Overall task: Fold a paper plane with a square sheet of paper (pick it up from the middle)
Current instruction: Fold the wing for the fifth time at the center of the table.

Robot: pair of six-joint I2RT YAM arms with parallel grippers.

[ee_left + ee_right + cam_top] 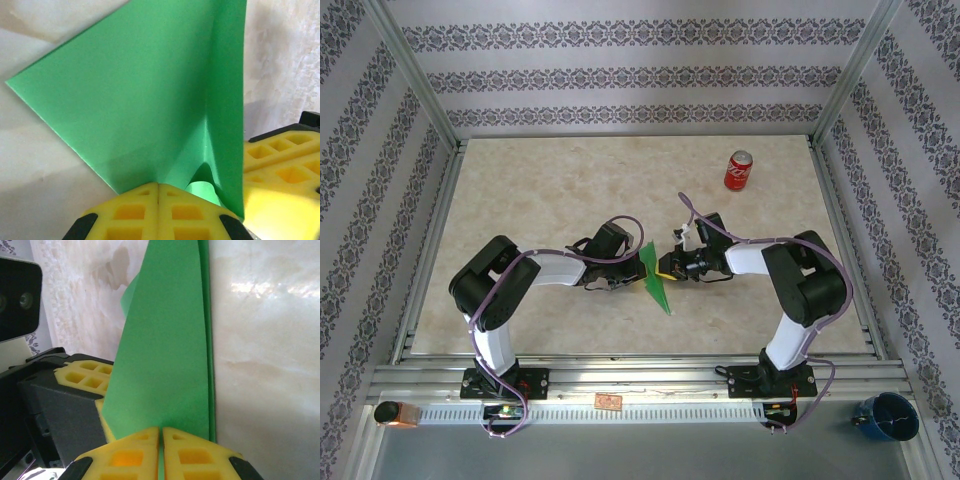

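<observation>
Centrally, left claw (158,192) clamped on folded green paper (658,286), right claw slightly open around it, tabletop (550,200) beneath

obstacles: soda can (739,171) back-right, paper plane (658,278) centre | free: table (530,185) left

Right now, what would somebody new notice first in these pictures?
The bright green paper grabs the eye: it is mid-table, pinched by the left gripper, with the right gripper's yellow fingers slightly open around it. Next comes the red soda can, standing alone at the far right of the table.
</observation>
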